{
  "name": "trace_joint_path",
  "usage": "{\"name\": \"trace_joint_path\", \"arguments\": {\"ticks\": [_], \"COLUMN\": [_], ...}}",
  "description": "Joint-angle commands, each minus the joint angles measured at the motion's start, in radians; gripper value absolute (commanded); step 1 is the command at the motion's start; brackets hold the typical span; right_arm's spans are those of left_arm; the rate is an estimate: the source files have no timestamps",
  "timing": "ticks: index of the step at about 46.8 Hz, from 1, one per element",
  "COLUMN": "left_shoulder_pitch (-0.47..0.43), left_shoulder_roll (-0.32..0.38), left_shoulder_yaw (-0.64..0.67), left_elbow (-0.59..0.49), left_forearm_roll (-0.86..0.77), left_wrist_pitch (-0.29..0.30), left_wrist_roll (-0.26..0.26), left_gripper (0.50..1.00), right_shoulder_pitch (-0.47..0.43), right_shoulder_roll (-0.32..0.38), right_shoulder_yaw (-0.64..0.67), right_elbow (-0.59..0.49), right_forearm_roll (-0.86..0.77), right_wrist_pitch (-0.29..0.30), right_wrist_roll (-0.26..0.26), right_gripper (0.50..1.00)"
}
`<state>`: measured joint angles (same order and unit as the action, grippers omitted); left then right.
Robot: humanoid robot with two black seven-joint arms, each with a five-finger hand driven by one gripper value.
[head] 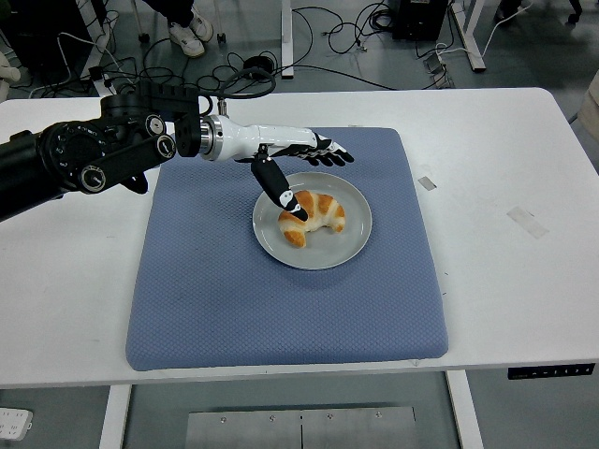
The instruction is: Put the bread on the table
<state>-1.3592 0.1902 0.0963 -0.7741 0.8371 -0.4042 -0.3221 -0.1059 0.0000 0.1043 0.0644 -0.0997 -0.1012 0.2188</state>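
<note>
Over the round grey plate (pixel 348 245) you see your left hand (pixel 298 159), fingers spread and holding nothing, thumb pointing down at the golden striped croissant (pixel 316 214). That bread lies on the plate, on the blue quilted mat (pixel 215 281) covering the white surface (pixel 505 271).

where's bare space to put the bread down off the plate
The blue mat is bare in front of the plate and along its left and right sides. White table right of the mat is open too. It is crowded behind the plate, where the left hand hovers over the croissant.
</note>
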Motion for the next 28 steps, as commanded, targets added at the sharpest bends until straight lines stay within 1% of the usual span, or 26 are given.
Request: {"name": "trace_joint_path", "arguments": {"ticks": [1,16,24,28], "left_shoulder_pitch": [0.012,0.046,0.066,0.078], "left_shoulder_roll": [0.000,0.009,0.009,0.009], "left_shoulder_yaw": [0.000,0.013,0.011,0.010], "left_elbow": [0.007,0.018,0.035,0.035], "left_forearm_roll": [0.000,-0.003,-0.007,-0.009], "left_wrist_pitch": [0.001,0.005,0.024,0.030], "left_wrist_roll": [0.000,-0.002,-0.003,-0.003], "left_gripper": [0.931,0.925,0.925,0.918], "right_shoulder_pitch": [0.000,0.000,0.000,0.000], "right_shoulder_roll": [0.000,0.000,0.000,0.000], "right_shoulder_yaw": [0.000,0.000,0.000,-0.001], "right_elbow": [0.000,0.000,0.000,0.000], "right_forearm_roll": [0.000,0.000,0.000,0.000], "right_wrist_pitch": [0.000,0.000,0.000,0.000], "right_wrist_roll": [0.001,0.001,0.001,0.001], "right_gripper": [1.000,1.000,1.000,1.000]}}
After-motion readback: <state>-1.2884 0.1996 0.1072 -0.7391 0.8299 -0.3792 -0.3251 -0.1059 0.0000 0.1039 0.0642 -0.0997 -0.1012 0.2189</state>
